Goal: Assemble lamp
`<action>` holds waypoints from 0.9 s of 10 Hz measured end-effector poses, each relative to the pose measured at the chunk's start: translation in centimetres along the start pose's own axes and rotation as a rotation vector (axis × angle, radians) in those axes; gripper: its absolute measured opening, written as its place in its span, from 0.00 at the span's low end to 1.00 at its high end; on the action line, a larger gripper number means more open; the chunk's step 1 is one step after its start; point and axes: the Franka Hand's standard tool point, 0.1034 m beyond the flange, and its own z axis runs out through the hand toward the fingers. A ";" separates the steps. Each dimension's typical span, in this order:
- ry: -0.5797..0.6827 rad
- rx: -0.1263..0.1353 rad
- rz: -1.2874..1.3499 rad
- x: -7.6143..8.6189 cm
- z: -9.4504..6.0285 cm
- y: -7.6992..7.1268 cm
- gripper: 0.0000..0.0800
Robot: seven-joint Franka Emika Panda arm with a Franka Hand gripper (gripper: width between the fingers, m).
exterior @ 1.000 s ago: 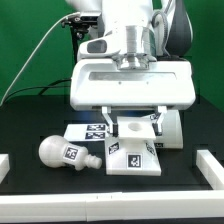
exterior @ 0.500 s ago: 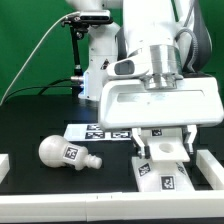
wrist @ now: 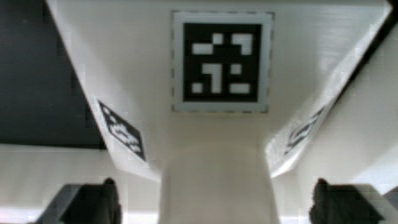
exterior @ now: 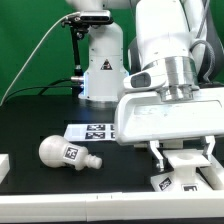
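Note:
The white angular lamp base (exterior: 186,176) sits low at the exterior view's right front, a square tag on its front face. My gripper (exterior: 184,158) stands right over it, one finger on each side, shut on it. In the wrist view the base (wrist: 221,110) fills the picture with its top tag, centred between the two dark fingertips of the gripper (wrist: 214,205). The round bulb (exterior: 62,152) with its screw neck lies on its side on the black table, at the exterior view's left. The shade is hidden.
The marker board (exterior: 92,131) lies flat behind the bulb. The big white robot pedestal (exterior: 103,68) stands at the back. White border strips run along the table's front edge (exterior: 90,219) and left side (exterior: 4,165).
My gripper has moved steadily to the exterior view's right and a little toward the front, and the lamp base has gone with it between the fingers. The bulb has not moved.

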 end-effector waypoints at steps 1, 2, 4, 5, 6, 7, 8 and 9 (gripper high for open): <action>-0.015 0.004 -0.001 -0.2 0.2 -0.2 0.65; -0.014 0.003 -0.003 -0.1 0.1 -0.1 0.65; -0.015 0.002 -0.004 -0.2 0.2 0.0 0.72; -0.015 0.001 -0.003 -0.2 0.2 0.1 0.84; -0.015 0.000 -0.003 -0.2 0.2 0.2 0.87; -0.015 0.000 -0.003 -0.2 0.2 0.2 0.87; -0.015 0.000 -0.003 -0.2 0.2 0.2 0.87; -0.014 0.000 -0.003 -0.1 -0.1 0.1 0.87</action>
